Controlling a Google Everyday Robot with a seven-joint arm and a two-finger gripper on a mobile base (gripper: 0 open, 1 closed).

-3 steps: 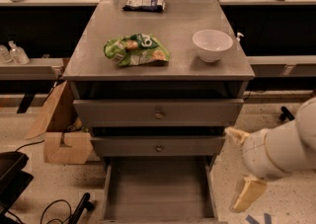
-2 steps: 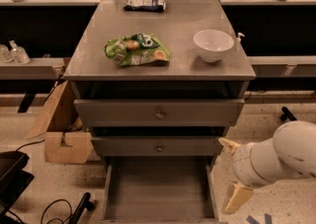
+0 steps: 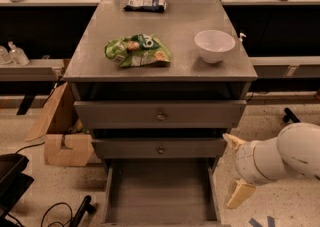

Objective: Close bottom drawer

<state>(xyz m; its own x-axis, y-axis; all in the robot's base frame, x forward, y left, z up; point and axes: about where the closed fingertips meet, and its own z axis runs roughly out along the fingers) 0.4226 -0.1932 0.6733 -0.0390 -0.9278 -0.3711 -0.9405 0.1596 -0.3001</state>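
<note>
Camera view looks down on the bottom drawer, which is pulled well out at the lower centre of the frame. Its shallow grey tray is bare, and its front runs off the bottom edge, so its knob is out of sight. The gripper hangs just to the right of that tray at lower right. Its two pale fingers are spread wide with nothing between them.

The closing push appears not to have begun. The step in hand is likely the approach. Next the gripper would need to get in front of the drawer's face and press it toward the cabinet.

There are three drawers in all. The middle drawer and top drawer are pushed in, each showing one brass knob. On the cabinet top lie one white bowl, one green snack bag and one dark bag at the back.
</note>
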